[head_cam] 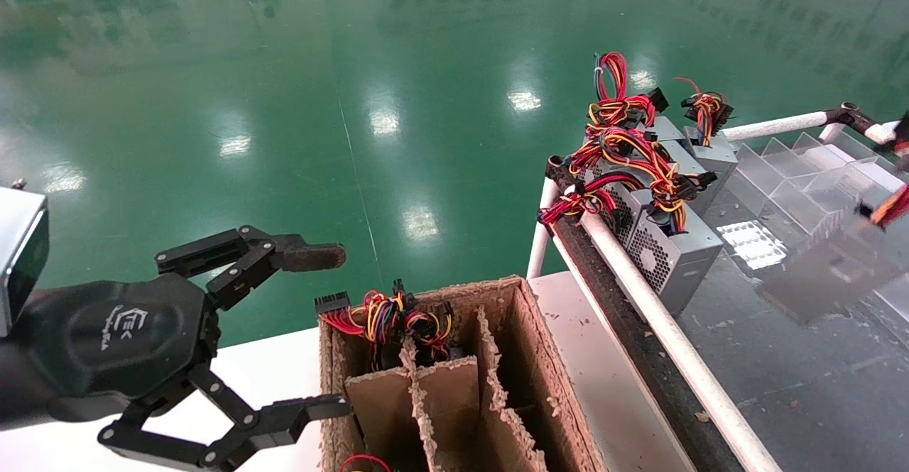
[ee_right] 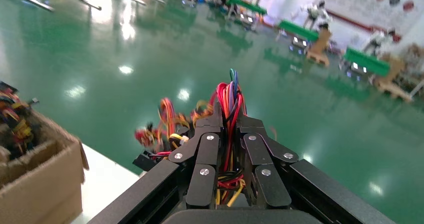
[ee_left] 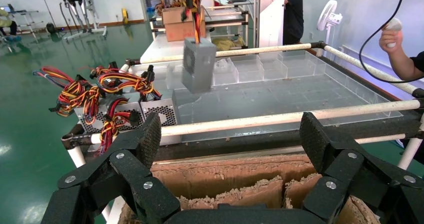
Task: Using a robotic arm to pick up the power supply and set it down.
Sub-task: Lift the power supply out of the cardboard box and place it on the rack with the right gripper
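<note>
Green glossy floor (head_cam: 398, 67) spreads behind a divided cardboard box (head_cam: 454, 387) and a clear-topped bench (head_cam: 781, 358).
Nearest, the left gripper (head_cam: 339, 330) hangs with its fingers spread wide, just beside the box; wires (head_cam: 383, 316) spill from one compartment. Beyond it, grey power supplies (head_cam: 667, 245) sit together at the bench's corner. Farther off, the right gripper (ee_right: 230, 134) is pinched tight on a bundle of coloured wires (ee_right: 229, 97), and the power supply (ee_left: 198, 64) dangles by them, blurred, above the clear dividers (ee_left: 250, 69).
</note>
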`<state>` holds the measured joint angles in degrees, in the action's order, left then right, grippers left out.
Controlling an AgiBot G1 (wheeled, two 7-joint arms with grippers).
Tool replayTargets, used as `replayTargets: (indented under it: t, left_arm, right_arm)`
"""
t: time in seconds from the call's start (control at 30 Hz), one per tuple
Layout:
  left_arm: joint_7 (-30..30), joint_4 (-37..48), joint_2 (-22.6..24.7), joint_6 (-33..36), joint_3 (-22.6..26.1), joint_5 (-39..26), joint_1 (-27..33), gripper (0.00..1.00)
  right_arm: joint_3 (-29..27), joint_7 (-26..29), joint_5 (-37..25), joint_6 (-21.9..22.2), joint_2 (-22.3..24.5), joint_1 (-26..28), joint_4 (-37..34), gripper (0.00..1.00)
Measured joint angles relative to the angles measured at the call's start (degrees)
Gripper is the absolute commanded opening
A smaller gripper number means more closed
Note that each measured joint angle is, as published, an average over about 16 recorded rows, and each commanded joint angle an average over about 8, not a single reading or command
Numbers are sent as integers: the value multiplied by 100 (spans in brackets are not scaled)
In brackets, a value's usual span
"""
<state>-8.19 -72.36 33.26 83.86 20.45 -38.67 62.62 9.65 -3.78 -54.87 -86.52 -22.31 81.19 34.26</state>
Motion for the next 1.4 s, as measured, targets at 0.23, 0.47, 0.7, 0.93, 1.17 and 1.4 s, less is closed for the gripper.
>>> replayTargets:
  t: [0.23, 0.47, 0.7, 0.93, 1.17, 1.4]
  left_arm:
    - [0, 0, 0, 0, 0, 0, 0, 100]
    - [0, 0, 0, 0, 1, 1, 0, 100]
    - [1, 0, 0, 0, 1, 1, 0, 100]
    - [1, 0, -1, -1, 2, 1, 0, 100]
    - [1, 0, -1, -1, 2, 1, 1, 100]
    - [1, 0, -1, -1, 2, 2, 1, 100]
  right_arm:
    - [249, -221, -377, 22, -311, 169, -441, 0]
    - [507, -412, -763, 89, -765, 569, -754, 0]
    - [730, -597, -1103, 185, -1231, 1022, -1091, 0]
    - [914, -813, -1385, 311, -1669, 1399, -1542, 0]
    - [1056, -1064, -1597, 400, -2048, 1698, -2007, 0]
    - [1169, -1309, -1762, 451, -2345, 1926, -2404, 23]
